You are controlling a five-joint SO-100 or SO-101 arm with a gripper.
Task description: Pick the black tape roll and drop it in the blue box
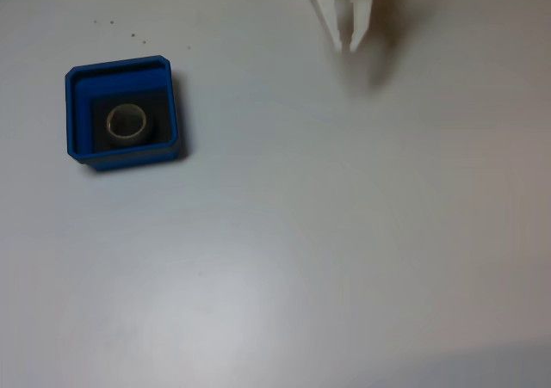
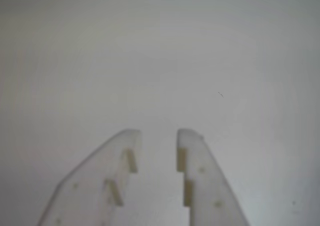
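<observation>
Table (image 1: 344, 250): plain white surface lying under everything in the fixed view; a few tiny dark specks are sitting toward 11 o'clock, just above the box.
Blue box (image 1: 76, 117): sitting on the table at about 9 o'clock in the fixed view, square, thick stepped rim, dark floor showing inside.
Black tape roll (image 1: 129, 122): lying flat inside the blue box, roughly centred on the dark floor; pale beige inner core is facing up, black outer band is blending into the floor.
Pincer, fixed view (image 1: 350, 44): white, blurred, entering from the top edge at about 1 o'clock, tips pointing down toward the table, well apart from the box; a soft shadow is falling just to its right.
Pincer, wrist view (image 2: 159, 134): two white fingers (image 2: 200, 176) are rising from the bottom edge at 6 o'clock, tips standing slightly parted with a narrow gap between them, nothing between them; bare white table is showing beyond.
</observation>
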